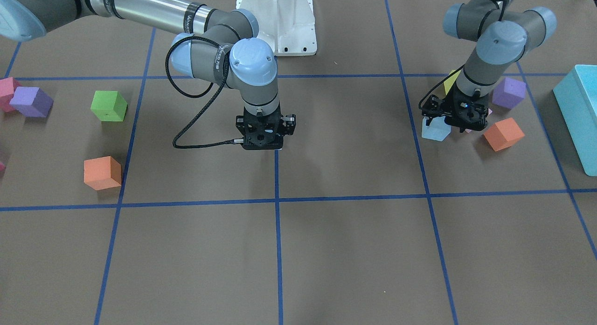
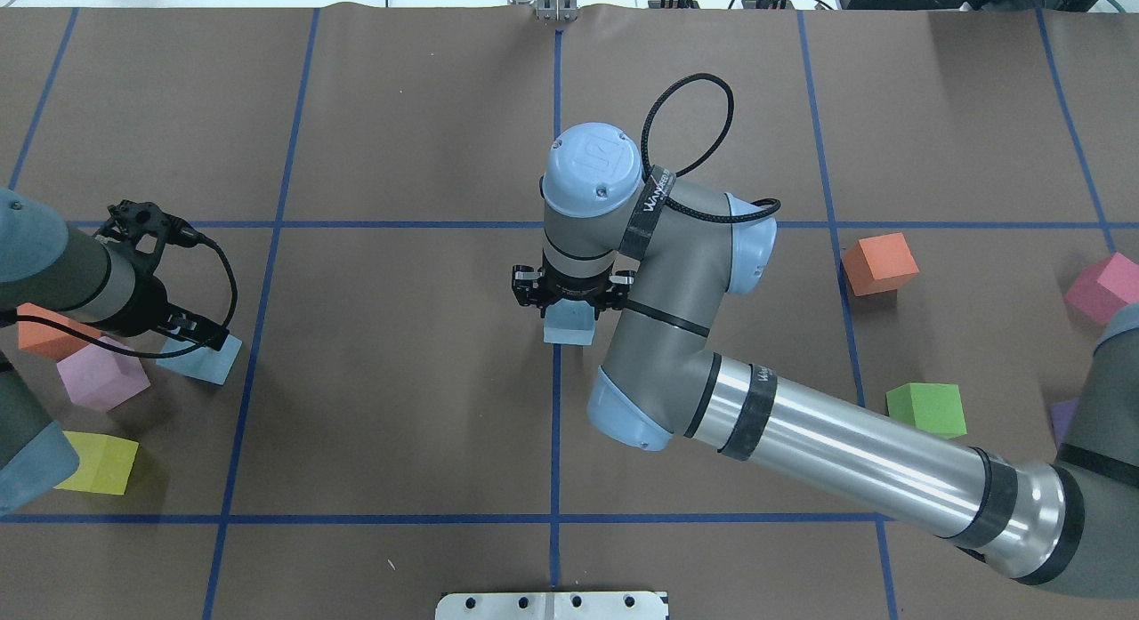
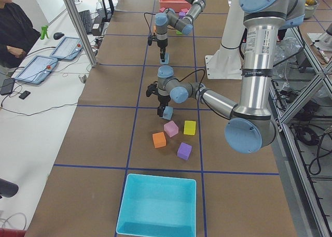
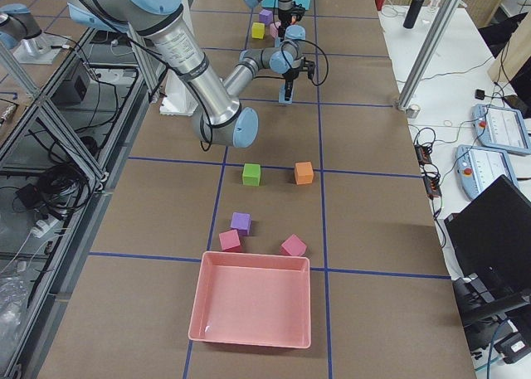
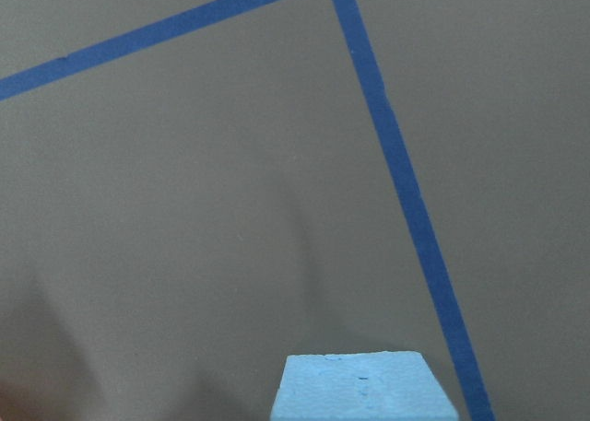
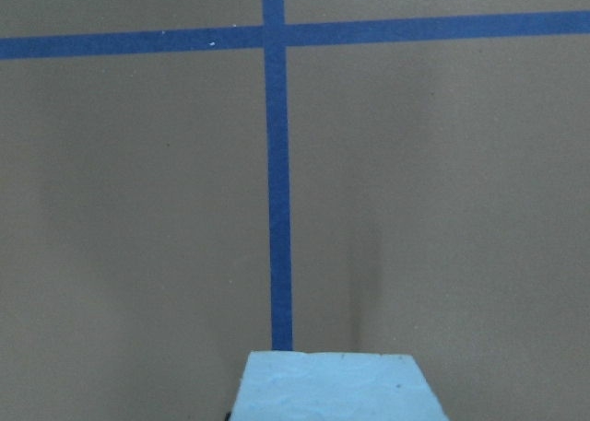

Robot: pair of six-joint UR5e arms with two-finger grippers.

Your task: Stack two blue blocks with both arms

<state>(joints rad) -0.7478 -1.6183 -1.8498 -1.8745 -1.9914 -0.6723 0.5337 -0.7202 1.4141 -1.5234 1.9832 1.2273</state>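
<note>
One pale blue block (image 2: 569,328) is held above the table's middle. My right gripper (image 2: 571,304) points straight down over it and is shut on it. The block fills the bottom of the right wrist view (image 6: 332,389). The other blue block (image 1: 433,129) is at the robot's left side, low at the table. My left gripper (image 1: 450,122) is open above it, and it also shows in the overhead view (image 2: 212,360) and the left wrist view (image 5: 364,389). The fingers themselves are hidden in both wrist views.
An orange cube (image 1: 503,134), a purple cube (image 1: 509,93), a pink cube (image 2: 100,375) and a yellow cube (image 2: 98,462) crowd around the left gripper. A turquoise box (image 1: 580,115) lies beyond them. A green cube (image 1: 108,106) and an orange cube (image 1: 101,172) lie on the robot's right.
</note>
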